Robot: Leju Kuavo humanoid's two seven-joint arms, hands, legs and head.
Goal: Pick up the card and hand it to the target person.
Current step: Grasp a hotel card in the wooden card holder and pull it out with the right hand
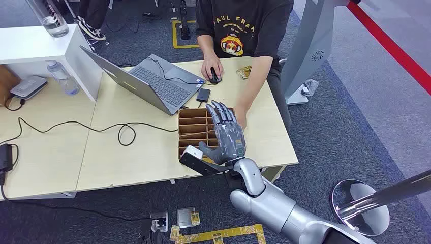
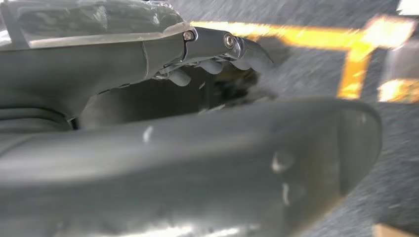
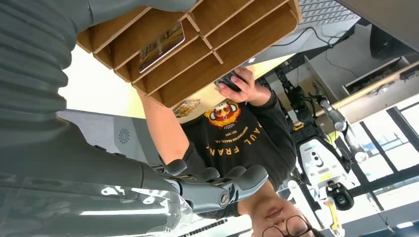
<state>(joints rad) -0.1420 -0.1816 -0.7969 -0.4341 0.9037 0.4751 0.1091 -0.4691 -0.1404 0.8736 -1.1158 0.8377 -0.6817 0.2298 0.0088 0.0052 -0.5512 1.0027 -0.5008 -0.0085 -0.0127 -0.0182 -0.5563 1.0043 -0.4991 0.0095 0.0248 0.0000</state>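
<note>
Nearest us, our right arm (image 1: 284,208) comes up from below the table's (image 1: 127,157) front edge, and our right hand (image 1: 226,133) hovers over the wooden box (image 1: 192,129) near the front right part of the table. Its fingers (image 1: 222,113) are stretched out and slightly apart, the thumb (image 1: 207,150) held off to one side, and nothing is held in them. In the right wrist view the fingers (image 3: 232,180) curl a little but close on nothing.

The box is split into compartments. The right wrist view shows the card (image 3: 160,42) lying flat in one compartment, apart from our hand; from the head view the hand covers that part of the box, so we cannot tell which compartment.

Our left hand (image 2: 217,54) hangs over dark carpet with yellow tape; its fingers look bent inward, but the blurred view does not let us tell whether they are closed.

Behind the box, a person (image 1: 244,25) in a black T-shirt sits at the far edge. One of their hands (image 1: 212,66) rests on a mouse (image 1: 214,77); their other forearm (image 1: 251,89) reaches down to the box's right side. A laptop (image 1: 147,81) stands open left of the mouse, and a black cable (image 1: 76,124) runs across the table's left half.
</note>
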